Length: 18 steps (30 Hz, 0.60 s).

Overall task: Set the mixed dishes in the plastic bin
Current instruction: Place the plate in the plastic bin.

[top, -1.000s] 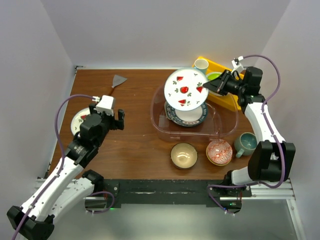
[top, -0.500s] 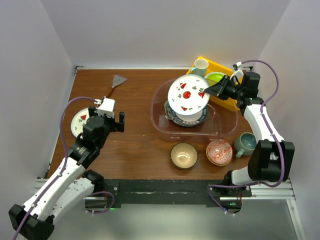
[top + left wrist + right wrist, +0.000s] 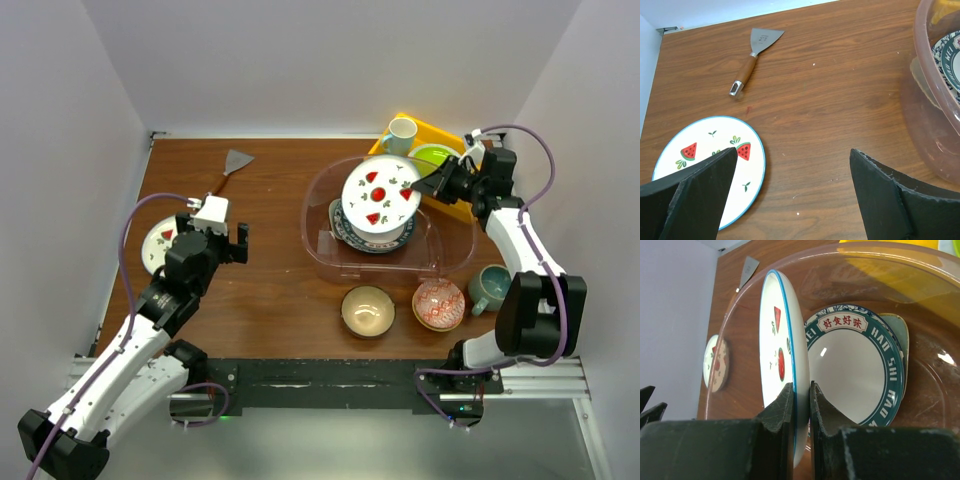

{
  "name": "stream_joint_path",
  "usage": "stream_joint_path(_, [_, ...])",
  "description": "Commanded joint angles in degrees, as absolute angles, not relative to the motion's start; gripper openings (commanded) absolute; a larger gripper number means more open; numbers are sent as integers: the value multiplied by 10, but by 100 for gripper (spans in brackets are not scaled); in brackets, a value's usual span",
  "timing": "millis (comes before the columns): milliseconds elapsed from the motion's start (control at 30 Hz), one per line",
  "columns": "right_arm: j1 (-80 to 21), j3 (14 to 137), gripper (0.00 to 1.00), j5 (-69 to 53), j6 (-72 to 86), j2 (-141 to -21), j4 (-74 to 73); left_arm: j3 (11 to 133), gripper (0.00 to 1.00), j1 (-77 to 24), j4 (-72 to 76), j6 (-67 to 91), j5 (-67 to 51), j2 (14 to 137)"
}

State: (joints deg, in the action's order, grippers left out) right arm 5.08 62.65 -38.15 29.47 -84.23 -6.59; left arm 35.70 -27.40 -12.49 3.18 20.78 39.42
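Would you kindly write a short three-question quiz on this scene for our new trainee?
1. True or false: the right gripper is shut on the rim of the fruit-marked plate, held over the plastic bin.
2. Where is the tan bowl? A) in the bin B) on the table, outside the bin C) in the yellow tray
3. Name the tool lying on the far left part of the table.
Key: 1 true; 2 B; 3 the scraper.
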Motion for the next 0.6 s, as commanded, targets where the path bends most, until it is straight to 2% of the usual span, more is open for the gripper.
stream_joint_path(0, [54,636,0,-392,301,-836,-24,354,100,-269,-91,21,203,395])
stream_joint_path(567, [55,623,0,-358,291,-848,-23,354,100,-263,-90,20,193,395])
